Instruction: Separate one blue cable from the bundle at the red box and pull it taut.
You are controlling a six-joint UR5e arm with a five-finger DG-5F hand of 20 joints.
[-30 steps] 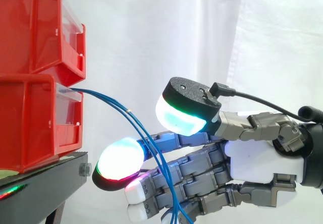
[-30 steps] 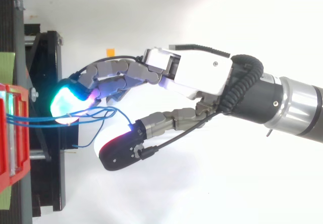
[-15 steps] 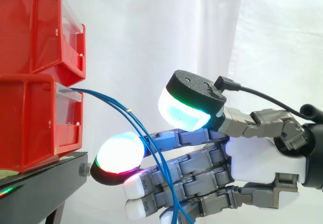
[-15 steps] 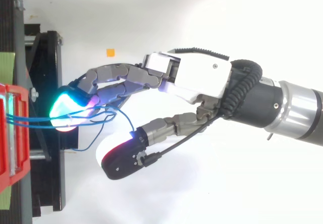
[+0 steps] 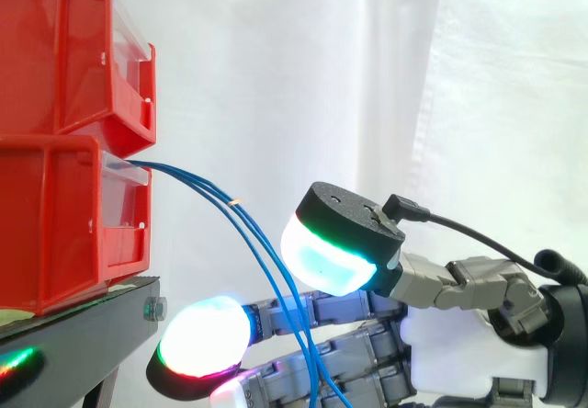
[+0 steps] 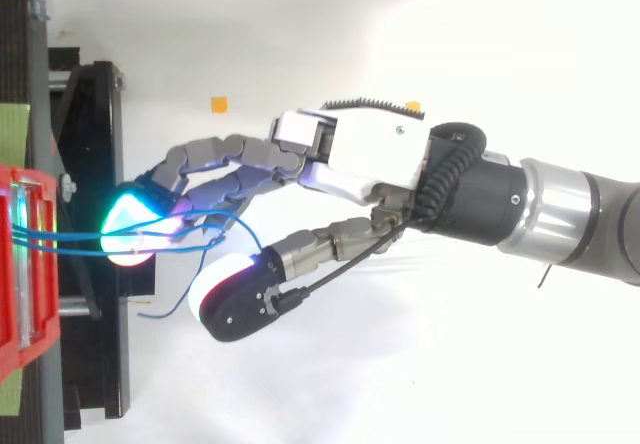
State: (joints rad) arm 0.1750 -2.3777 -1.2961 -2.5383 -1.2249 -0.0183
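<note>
— White curtain behind you, seen from the side. What stands before it?
— At the left, two red bins, one stacked on the other, on a black stand. Out of the lower bin's front come blue cables, arcing down to the right, close together.
— And you?
— My hand reaches in low from the right. The cables run down across my fingers, passing just beside my thumb, which sits above the fingers with a gap between. My fingers are stretched out, only lightly bent, and I pinch nothing. One fingertip glows white near the stand's edge, below the bins.
— From above?
— Over a white surface my fingers point left toward the stand, the leading pad glowing cyan and green at its edge. The cables leave the red bins at the left edge, lie across that pad, then loop in the space before my thumb; whether the loop touches it I cannot tell. A loose end trails beside the stand. My thumb is spread wide of the fingers. A small orange marker lies beyond them.
</note>
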